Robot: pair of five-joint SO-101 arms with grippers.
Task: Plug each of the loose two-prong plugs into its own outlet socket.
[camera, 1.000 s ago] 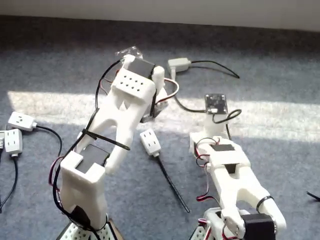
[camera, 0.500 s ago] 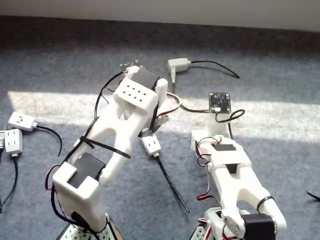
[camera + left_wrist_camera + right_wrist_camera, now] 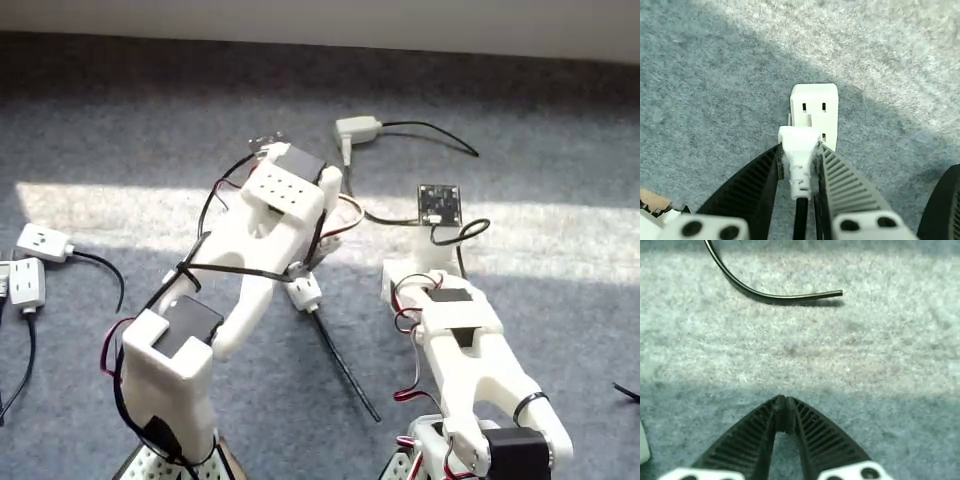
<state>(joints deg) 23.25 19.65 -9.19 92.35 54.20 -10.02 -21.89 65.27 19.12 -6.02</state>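
Your left claw [image 3: 800,149], clamped on the plug [image 3: 800,167], has dropped this past second; the prongs now hover at the socket [image 3: 814,102] on the carpet [image 3: 700,75], so insertion looks close; your right claw [image 3: 785,404] sits pinched shut, empty.

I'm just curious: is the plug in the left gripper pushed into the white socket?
Out. The plug, clamped in the left gripper, shows bare prongs in front of the outlet socket.
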